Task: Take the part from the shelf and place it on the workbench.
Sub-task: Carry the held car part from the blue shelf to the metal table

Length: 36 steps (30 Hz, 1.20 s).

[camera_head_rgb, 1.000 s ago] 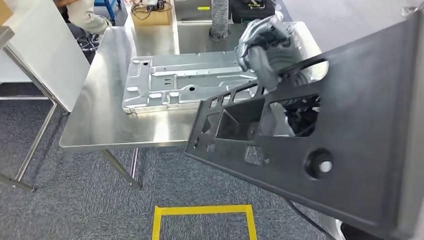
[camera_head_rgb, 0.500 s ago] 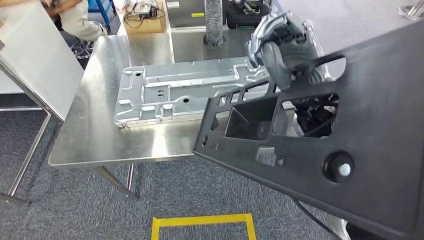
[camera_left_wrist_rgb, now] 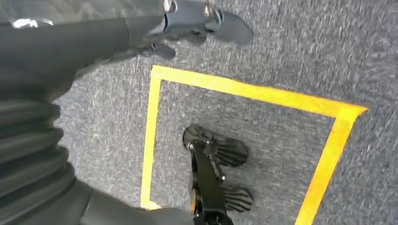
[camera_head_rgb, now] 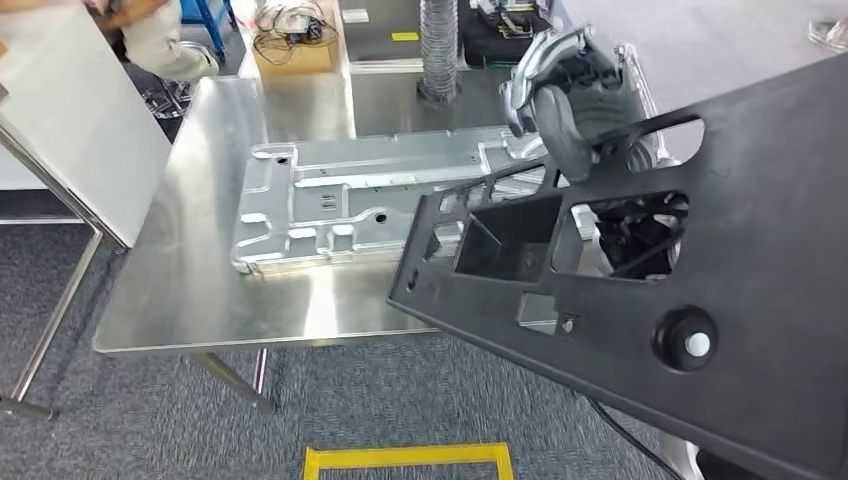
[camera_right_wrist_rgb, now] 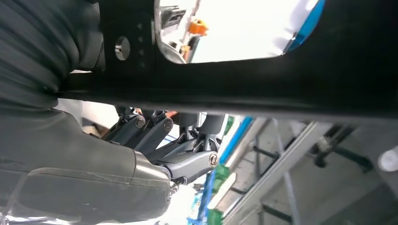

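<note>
Right hand [camera_head_rgb: 562, 110] grips a flat black cut-out panel [camera_head_rgb: 640, 290], its far edge cropped, hiding part of the steel workbench [camera_head_rgb: 200, 260].

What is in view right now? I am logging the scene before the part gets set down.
Black panel part: one, black, held tilted over the workbench's near right corner.
Workbench: one, steel, ahead.
Stamped metal plate: one, silver-grey, lying on the workbench.
Cardboard box: one, brown, behind the workbench.
Floor tape square: one, yellow, on grey carpet.
Right robot hand: grey, gripping the panel's upper edge.
Left robot hand: dark grey, above the carpet, holding nothing.
</note>
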Motion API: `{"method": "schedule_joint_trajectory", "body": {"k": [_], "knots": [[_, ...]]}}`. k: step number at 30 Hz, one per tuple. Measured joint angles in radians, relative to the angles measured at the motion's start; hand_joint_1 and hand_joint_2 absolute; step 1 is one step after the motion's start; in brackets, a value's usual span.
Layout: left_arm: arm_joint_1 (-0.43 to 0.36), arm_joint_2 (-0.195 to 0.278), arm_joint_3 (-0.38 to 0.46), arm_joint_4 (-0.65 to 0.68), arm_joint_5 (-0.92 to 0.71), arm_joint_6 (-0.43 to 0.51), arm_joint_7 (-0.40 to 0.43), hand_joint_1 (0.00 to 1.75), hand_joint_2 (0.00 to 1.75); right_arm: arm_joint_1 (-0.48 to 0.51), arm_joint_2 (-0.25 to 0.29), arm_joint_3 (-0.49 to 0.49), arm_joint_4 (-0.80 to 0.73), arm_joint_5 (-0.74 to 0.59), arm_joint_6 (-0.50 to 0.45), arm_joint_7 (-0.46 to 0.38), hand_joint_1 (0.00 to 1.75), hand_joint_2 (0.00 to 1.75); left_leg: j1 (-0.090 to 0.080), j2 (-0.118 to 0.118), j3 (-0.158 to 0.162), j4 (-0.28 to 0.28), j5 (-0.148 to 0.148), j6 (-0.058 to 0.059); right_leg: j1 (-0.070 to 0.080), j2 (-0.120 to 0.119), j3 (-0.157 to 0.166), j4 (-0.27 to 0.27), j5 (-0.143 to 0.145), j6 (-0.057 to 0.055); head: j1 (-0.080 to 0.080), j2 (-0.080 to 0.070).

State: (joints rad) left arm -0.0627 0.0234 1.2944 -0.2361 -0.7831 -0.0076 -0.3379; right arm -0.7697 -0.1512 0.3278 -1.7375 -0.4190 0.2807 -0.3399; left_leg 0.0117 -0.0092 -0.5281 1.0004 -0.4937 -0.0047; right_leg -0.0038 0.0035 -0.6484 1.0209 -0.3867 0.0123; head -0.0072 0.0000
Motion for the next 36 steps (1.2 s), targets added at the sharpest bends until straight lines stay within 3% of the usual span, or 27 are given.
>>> {"method": "schedule_joint_trajectory", "body": {"k": [3, 5, 8, 9, 10, 11, 13, 14, 15, 18, 20, 23, 24, 25, 26, 28, 29, 31, 34, 36], "knots": [[-0.002, 0.001, 0.0, 0.0, -0.002, 0.0, 0.0, 0.0, 1.75, 0.003, -0.003, -0.001, -0.004, 0.001, -0.006, -0.003, 1.75, 1.75, 0.0, 0.002, 0.007, 0.0, -0.013, -0.016, 0.001, 0.004, 0.011, -0.013, -0.016, -0.016, -0.002, 0.0], [-0.003, 0.002, 0.0, 0.0, -0.004, 0.0, -0.001, 0.0, 1.75, 0.003, -0.005, -0.002, -0.008, 0.002, -0.01, -0.006, 1.75, 1.75, 0.001, 0.004, -0.016, 0.057, -0.042, -0.026, -0.004, 0.004, 0.028, -0.022, -0.023, -0.028, -0.006, 0.0], [-0.003, 0.002, 0.0, 0.0, -0.005, 0.0, -0.001, 0.0, 1.75, 0.011, -0.005, -0.001, -0.012, 0.004, -0.011, -0.01, 1.75, 1.75, 0.002, 0.004, -0.135, 0.255, -0.103, -0.034, -0.003, 0.003, 0.049, -0.024, -0.041, -0.037, -0.008, 0.0], [-0.002, 0.002, 0.0, 0.0, -0.006, 0.0, -0.001, 0.0, 1.75, 0.015, -0.005, -0.001, -0.013, 0.006, -0.012, -0.011, 1.75, 1.75, 0.002, 0.004, -0.166, 0.291, -0.098, -0.035, -0.002, 0.004, 0.058, -0.024, -0.049, -0.037, -0.008, 0.0], [-0.001, 0.002, 0.0, 0.0, -0.006, 0.0, -0.001, 0.0, 1.75, 0.017, -0.005, -0.001, -0.014, 0.008, -0.013, -0.013, 1.75, 1.75, 0.002, 0.004, -0.179, 0.287, -0.071, -0.035, -0.001, 0.004, 0.069, -0.024, -0.057, -0.037, -0.008, 0.0], [0.0, 0.002, 0.0, 0.0, -0.006, 0.0, -0.001, 0.0, 1.75, 0.019, -0.005, -0.001, -0.015, 0.011, -0.013, -0.014, 1.75, 1.75, 0.002, 0.004, -0.172, 0.243, -0.024, -0.033, 0.0, 0.005, 0.081, -0.024, -0.066, -0.036, -0.008, 0.0], [0.001, 0.004, 0.0, 0.0, -0.006, 0.0, -0.002, 0.0, 1.75, 0.019, -0.005, -0.001, -0.019, 0.013, -0.014, -0.016, 1.75, 1.75, -0.001, 0.004, -0.128, 0.108, 0.07, -0.023, 0.002, 0.006, 0.105, -0.023, -0.084, -0.031, -0.007, 0.0], [0.0, 0.005, 0.0, 0.0, -0.006, 0.0, -0.002, 0.0, 1.75, 0.019, -0.005, -0.001, -0.021, 0.014, -0.015, -0.017, 1.75, 1.75, -0.003, 0.004, -0.106, 0.054, 0.09, -0.017, 0.004, 0.007, 0.112, -0.022, -0.092, -0.027, -0.007, 0.0], [0.0, 0.006, 0.0, 0.0, -0.006, 0.0, -0.002, 0.0, 1.75, 0.019, -0.005, -0.001, -0.024, 0.014, -0.017, -0.016, 1.75, 1.75, -0.006, 0.004, -0.094, 0.024, 0.094, -0.011, 0.005, 0.007, 0.114, -0.022, -0.097, -0.022, -0.006, 0.0], [-0.001, 0.007, 0.0, 0.0, -0.006, 0.0, -0.002, 0.0, 1.75, 0.018, -0.005, -0.002, -0.032, 0.016, -0.02, -0.016, 1.75, 1.75, -0.005, 0.004, -0.082, 0.005, 0.079, 0.004, 0.004, 0.008, 0.115, -0.022, -0.107, -0.007, -0.006, 0.0], [-0.002, 0.007, 0.0, 0.0, -0.006, 0.0, -0.002, 0.0, 1.75, 0.015, -0.006, -0.004, -0.038, 0.016, -0.022, -0.017, 1.75, 1.75, -0.001, 0.004, -0.071, -0.004, 0.074, 0.015, 0.003, 0.006, 0.095, 0.026, -0.133, 0.003, -0.004, 0.0], [-0.006, 0.007, 0.0, 0.0, -0.006, -0.001, -0.003, 0.0, 1.75, 0.015, -0.008, -0.007, -0.041, 0.016, -0.025, -0.017, 1.75, 1.75, 0.001, 0.005, -0.056, -0.006, 0.06, 0.025, -0.004, 0.005, -0.024, 0.227, -0.2, 0.012, -0.003, 0.0], [-0.006, 0.007, 0.0, 0.0, -0.006, -0.001, -0.003, 0.0, 1.75, 0.017, -0.009, -0.007, -0.041, 0.016, -0.025, -0.017, 1.75, 1.75, 0.001, 0.004, -0.05, -0.006, 0.054, 0.025, -0.006, 0.005, -0.06, 0.273, -0.202, 0.015, -0.003, 0.0], [-0.005, 0.007, 0.0, 0.0, -0.006, -0.001, -0.003, 0.0, 1.75, 0.018, -0.009, -0.007, -0.041, 0.017, -0.026, -0.017, 1.75, 1.75, 0.001, 0.004, -0.041, -0.005, 0.047, 0.024, -0.009, 0.004, -0.078, 0.282, -0.183, 0.017, -0.002, 0.0], [-0.005, 0.007, 0.0, 0.0, -0.006, -0.001, -0.003, 0.0, 1.75, 0.018, -0.01, -0.007, -0.041, 0.017, -0.026, -0.016, 1.75, 1.75, 0.001, 0.003, -0.031, -0.005, 0.039, 0.023, -0.011, 0.004, -0.075, 0.251, -0.144, 0.018, -0.002, 0.0], [-0.004, 0.007, 0.0, 0.0, -0.007, -0.002, -0.003, 0.0, 1.75, 0.016, -0.01, -0.008, -0.041, 0.017, -0.027, -0.016, 1.75, 1.75, 0.001, 0.002, -0.011, -0.003, 0.022, 0.016, -0.012, 0.0, -0.033, 0.119, -0.048, 0.015, -0.002, 0.0], [-0.005, 0.007, 0.0, 0.0, -0.008, -0.003, -0.004, 0.0, 1.75, 0.014, -0.011, -0.008, -0.041, 0.017, -0.027, -0.016, 1.75, 1.75, -0.001, 0.001, -0.005, 0.0, 0.014, 0.01, -0.01, -0.001, -0.01, 0.057, -0.021, 0.011, -0.003, 0.0], [-0.008, 0.007, 0.0, 0.0, -0.01, -0.003, -0.006, 0.0, 1.75, 0.011, -0.012, -0.009, -0.042, 0.017, -0.029, -0.016, 1.75, 1.75, -0.003, 0.001, -0.003, 0.0, 0.003, -0.002, -0.005, -0.002, 0.009, 0.004, -0.016, 0.001, -0.005, 0.0], [-0.011, 0.008, 0.0, 0.0, -0.01, -0.003, -0.006, 0.0, 1.75, 0.008, -0.017, -0.011, -0.044, 0.017, -0.03, -0.016, 1.75, 1.75, -0.001, 0.004, 0.0, 0.008, -0.012, -0.018, -0.006, 0.003, 0.021, -0.008, -0.029, -0.016, -0.008, 0.0], [-0.013, 0.008, 0.0, 0.0, -0.009, -0.003, -0.006, 0.0, 1.75, 0.003, -0.019, -0.011, -0.045, 0.017, -0.03, -0.017, 1.75, 1.75, 0.001, 0.004, -0.034, 0.081, -0.046, -0.027, -0.009, 0.002, 0.037, -0.016, -0.036, -0.027, -0.011, 0.0]]}}
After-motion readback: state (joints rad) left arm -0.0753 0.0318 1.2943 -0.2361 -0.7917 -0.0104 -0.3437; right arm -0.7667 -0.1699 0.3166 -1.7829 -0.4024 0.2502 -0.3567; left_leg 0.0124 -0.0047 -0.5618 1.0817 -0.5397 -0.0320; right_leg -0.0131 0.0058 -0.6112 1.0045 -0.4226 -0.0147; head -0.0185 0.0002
